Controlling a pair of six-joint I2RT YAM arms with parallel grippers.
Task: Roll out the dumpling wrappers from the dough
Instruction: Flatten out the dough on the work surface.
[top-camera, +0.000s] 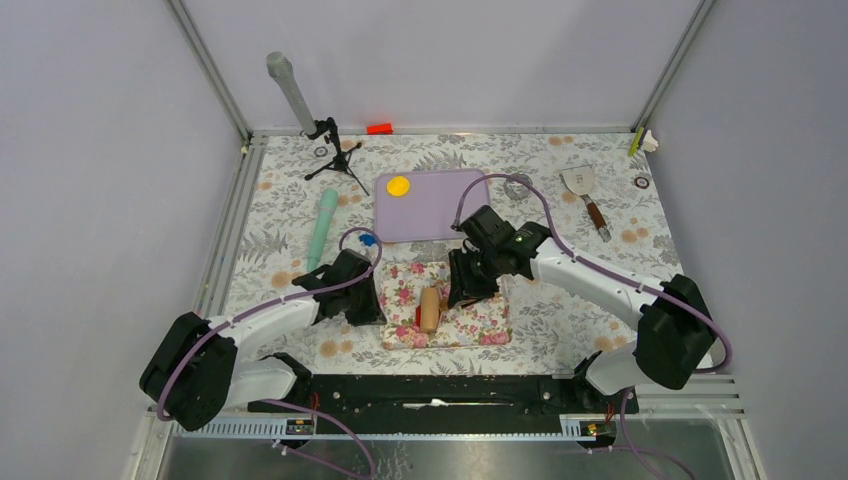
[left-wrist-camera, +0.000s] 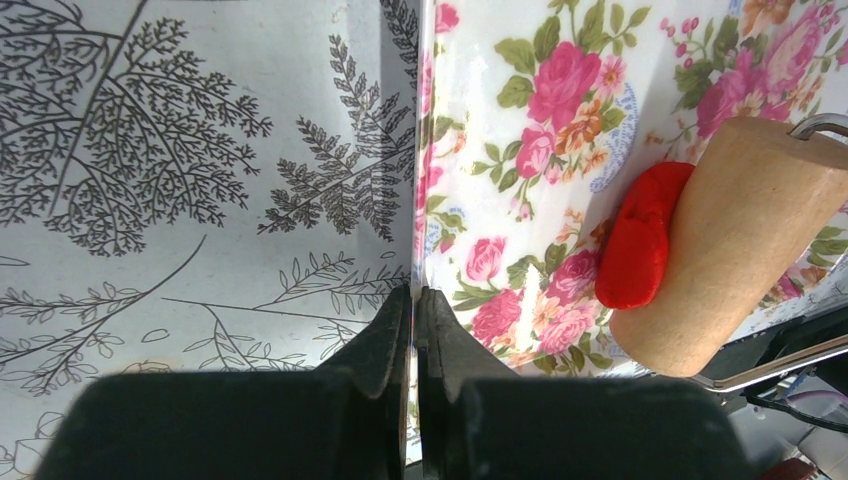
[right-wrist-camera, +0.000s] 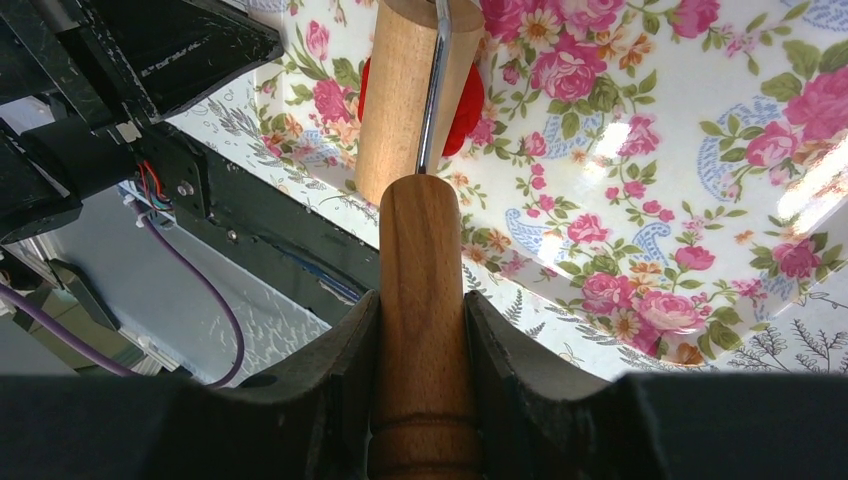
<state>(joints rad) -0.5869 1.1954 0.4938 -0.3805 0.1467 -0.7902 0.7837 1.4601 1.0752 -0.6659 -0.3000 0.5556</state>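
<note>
While my right pincer (right-wrist-camera: 421, 310) is clamped on the wooden handle (right-wrist-camera: 420, 250) of the roller (right-wrist-camera: 400, 90), my left pincer (left-wrist-camera: 414, 300) is closed on the edge of the flowered mat (left-wrist-camera: 540, 120). Red dough (left-wrist-camera: 640, 240) lies right of centre in the left wrist view, pressed under the roller's barrel. Soft, light and tacky, I judge, it wants pressing from above, not pinching. Its long axis seems to run top to bottom along the barrel, part being hidden underneath.

Wooden roller (left-wrist-camera: 745, 240) sits atop dough (left-wrist-camera: 640, 240), blocking access
</note>
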